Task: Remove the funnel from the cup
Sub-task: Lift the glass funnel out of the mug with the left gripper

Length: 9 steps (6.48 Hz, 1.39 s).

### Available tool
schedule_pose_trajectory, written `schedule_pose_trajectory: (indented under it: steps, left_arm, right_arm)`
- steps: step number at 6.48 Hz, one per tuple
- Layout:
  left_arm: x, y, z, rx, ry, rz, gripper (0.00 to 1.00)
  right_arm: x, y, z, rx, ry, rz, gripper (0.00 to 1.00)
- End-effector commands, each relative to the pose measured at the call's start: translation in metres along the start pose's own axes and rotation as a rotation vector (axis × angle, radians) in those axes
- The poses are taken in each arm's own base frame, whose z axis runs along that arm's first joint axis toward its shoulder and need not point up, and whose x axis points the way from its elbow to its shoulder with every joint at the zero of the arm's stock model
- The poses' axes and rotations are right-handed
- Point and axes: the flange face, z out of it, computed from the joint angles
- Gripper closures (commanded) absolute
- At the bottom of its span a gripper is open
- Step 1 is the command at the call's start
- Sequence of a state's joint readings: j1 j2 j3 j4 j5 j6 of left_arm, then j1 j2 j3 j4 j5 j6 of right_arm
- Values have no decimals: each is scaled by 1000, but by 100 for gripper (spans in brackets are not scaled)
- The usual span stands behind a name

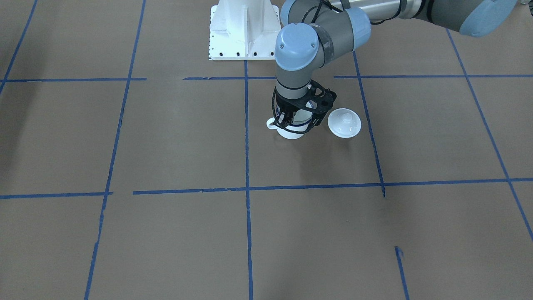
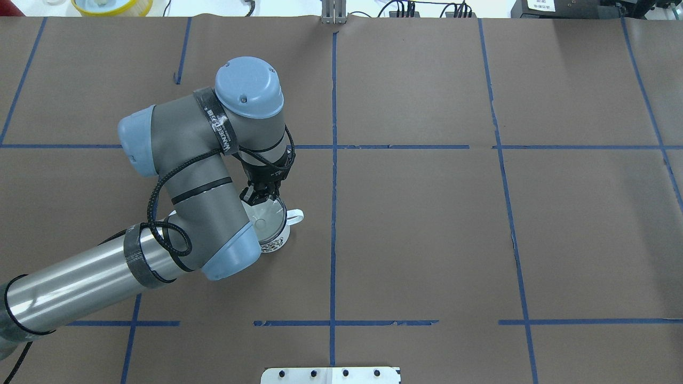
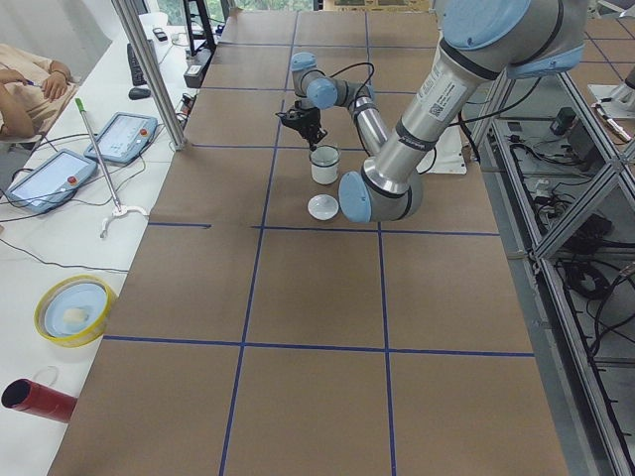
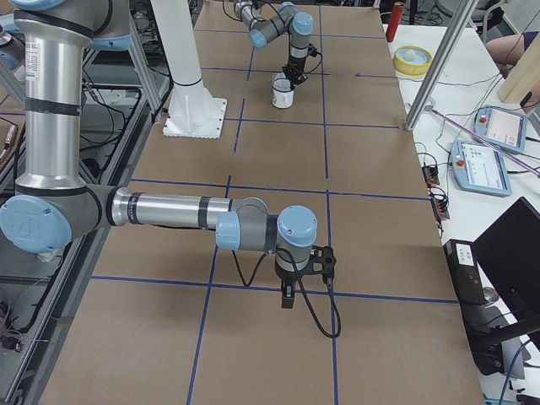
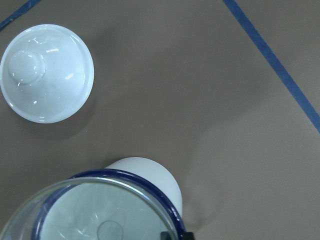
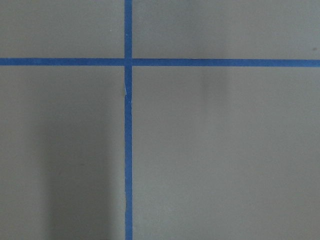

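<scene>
Funnel (image 2: 265, 220) seated in cup (image 1: 291, 133), directly under left gripper (image 2: 257, 200). Jaws down at funnel's far rim; pinching or not, cannot tell. Cup upright, left of desk centre, handle toward right edge. Knobbed lid (image 1: 344, 123) just beside cup, left-edge side, apart. Right gripper (image 4: 288, 299) near right edge; jaws open.

Lid (image 1: 344, 122) just beside cup (image 1: 291, 133) on robot's left, blocks that side; left gripper (image 2: 256, 200) and wrist cover cup's mouth. Handle side: bare table (image 1: 187, 137).

black strap (image 2: 220, 127) on left arm (image 2: 197, 160) — white lettering, roughly "WANJEE", blurred
</scene>
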State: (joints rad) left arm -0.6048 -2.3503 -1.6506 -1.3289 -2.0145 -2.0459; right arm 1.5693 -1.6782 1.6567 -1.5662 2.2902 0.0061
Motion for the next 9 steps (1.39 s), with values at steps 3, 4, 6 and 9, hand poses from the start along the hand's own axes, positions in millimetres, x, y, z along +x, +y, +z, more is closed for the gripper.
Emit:
schedule_pose_trajectory:
  steps: [3, 4, 6, 9]
  left_arm:
    - [10, 14, -28, 16, -1, -6, 100]
    - [5, 13, -62, 59, 33, -13, 100]
    - [7, -25, -137, 118, 157, -55, 100]
    - [59, -117, -172, 206, 412, -100, 100]
  right_arm:
    - [0, 0, 0, 0, 0, 0, 0]
    - [0, 0, 0, 0, 0, 0, 0]
    - [0, 0, 0, 0, 0, 0, 0]
    - [0, 0, 0, 0, 0, 0, 0]
